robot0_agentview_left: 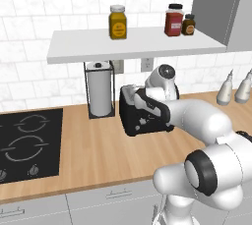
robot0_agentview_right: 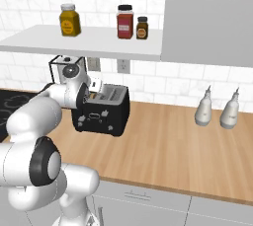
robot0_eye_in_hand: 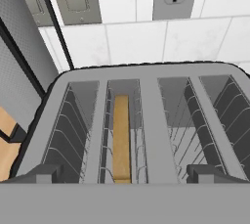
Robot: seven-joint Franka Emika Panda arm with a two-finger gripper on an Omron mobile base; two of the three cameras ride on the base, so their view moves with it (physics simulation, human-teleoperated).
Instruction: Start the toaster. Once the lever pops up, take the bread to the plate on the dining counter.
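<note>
I can read no words, brand names or numbers anywhere before me. The yellow jar (robot0_agentview_left: 117, 22), the red jar (robot0_agentview_left: 173, 20) and the small brown jar (robot0_agentview_left: 188, 24) on the shelf (robot0_agentview_left: 98, 44) each carry a label, but each is only a blur of colour. The toaster (robot0_agentview_right: 101, 110) has small pale marks by its front controls, too small for me to make out.
</note>
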